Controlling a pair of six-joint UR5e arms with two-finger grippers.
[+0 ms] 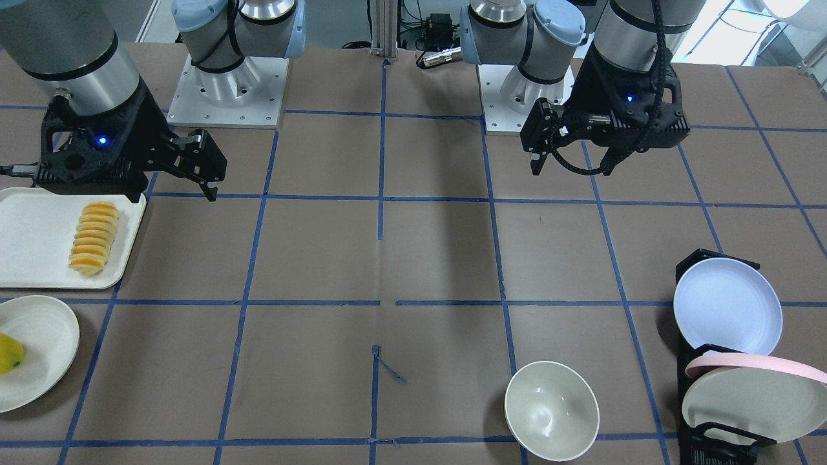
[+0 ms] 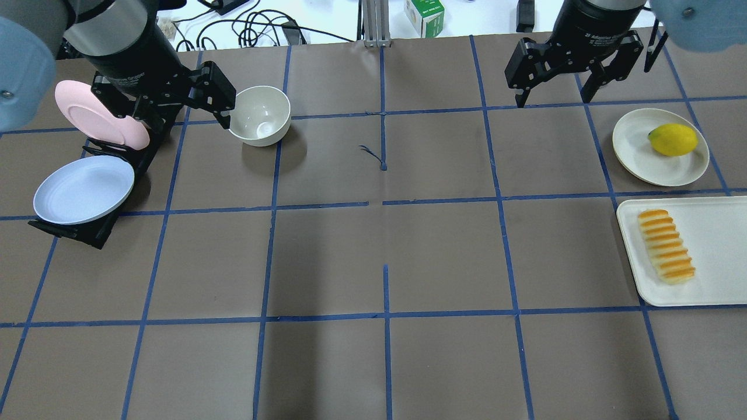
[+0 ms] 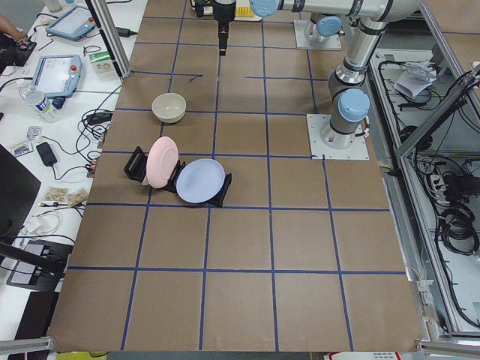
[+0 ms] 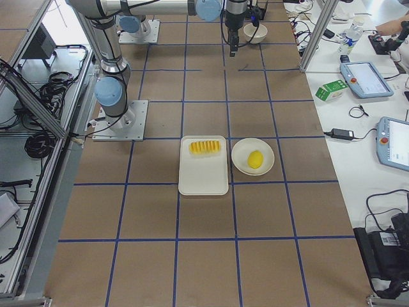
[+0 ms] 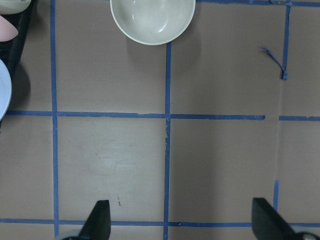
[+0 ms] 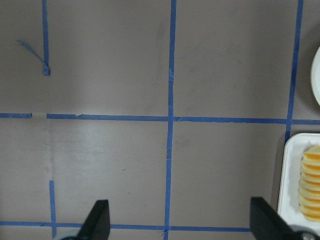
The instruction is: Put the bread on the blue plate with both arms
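I am watching a long table (image 2: 385, 256) that is wearing brown paper gridded with blue tape. A white tray (image 2: 721, 256) is lying in its right half, midway between the long edges. A cream plate (image 2: 633, 146) is sitting just beside the tray, toward the operators' edge. A white bowl (image 2: 259, 114) is standing left of centre, near that same edge. A black rack (image 2: 96, 235) is resting further toward the left end. Two white base plates (image 1: 261, 103) are sitting along the robot's edge.
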